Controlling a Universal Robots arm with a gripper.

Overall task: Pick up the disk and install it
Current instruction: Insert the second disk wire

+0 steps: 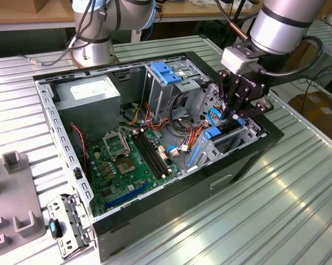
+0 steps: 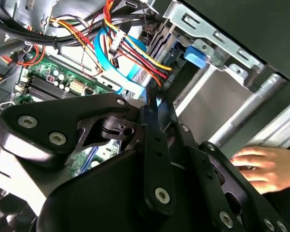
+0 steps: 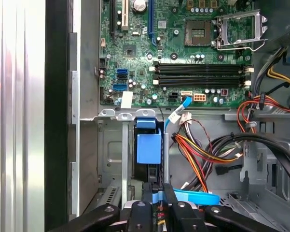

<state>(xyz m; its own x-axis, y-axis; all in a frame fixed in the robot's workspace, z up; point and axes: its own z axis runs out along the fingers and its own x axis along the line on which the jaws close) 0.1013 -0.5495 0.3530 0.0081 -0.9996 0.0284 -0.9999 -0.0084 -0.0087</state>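
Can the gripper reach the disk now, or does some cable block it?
Probably yes: the gripper already sits at the disk standing in its metal bay; the coloured cables lie beside it, not across.

An open black desktop computer case (image 1: 248,160) lies on a ribbed metal table (image 1: 298,221). Inside: green motherboard (image 1: 127,165), grey power supply box (image 1: 94,91), bundled red, yellow and orange wires (image 3: 202,150). A light-blue plastic latch plate (image 1: 164,72) tops the drive cage.
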